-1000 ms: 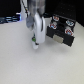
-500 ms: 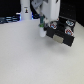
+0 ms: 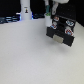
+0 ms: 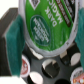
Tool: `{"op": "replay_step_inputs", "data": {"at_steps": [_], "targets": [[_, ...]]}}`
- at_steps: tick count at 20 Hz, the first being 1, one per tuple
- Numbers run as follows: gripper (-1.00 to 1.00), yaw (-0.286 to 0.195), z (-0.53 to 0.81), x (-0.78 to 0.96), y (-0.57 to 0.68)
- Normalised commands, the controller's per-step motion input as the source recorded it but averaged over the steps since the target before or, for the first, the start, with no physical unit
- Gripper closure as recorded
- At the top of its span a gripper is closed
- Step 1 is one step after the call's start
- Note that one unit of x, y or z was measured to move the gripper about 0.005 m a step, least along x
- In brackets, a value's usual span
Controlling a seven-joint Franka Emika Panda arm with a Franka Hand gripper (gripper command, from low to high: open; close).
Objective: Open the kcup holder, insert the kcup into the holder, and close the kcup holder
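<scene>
Above the opened kcup holder (image 3: 60,31) on the desk (image 3: 25,57), I have the pincer (image 4: 44,30) clamped on the kcup (image 4: 46,25), green top toward the wrist camera, poised over the round slots for insertion.

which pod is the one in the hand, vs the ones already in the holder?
The green-topped kcup, clamped between the teal fingers of the hand. The others are red-and-white pods seated in the kcup holder's round slots.
</scene>
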Motion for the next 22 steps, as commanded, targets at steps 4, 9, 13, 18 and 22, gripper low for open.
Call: {"op": "replay_step_inputs", "data": {"at_steps": [4, 9, 13, 18, 22], "targets": [[1.0, 0.034, 0.38, 0.15, 0.63], [1.0, 0.039, 0.31, 0.19, 0.63], [1.0, 0.053, 0.2, 0.17, 0.61], [1.0, 0.075, 0.01, 0.13, 0.56], [1.0, 0.081, -0.06, 0.24, 0.49]]}}
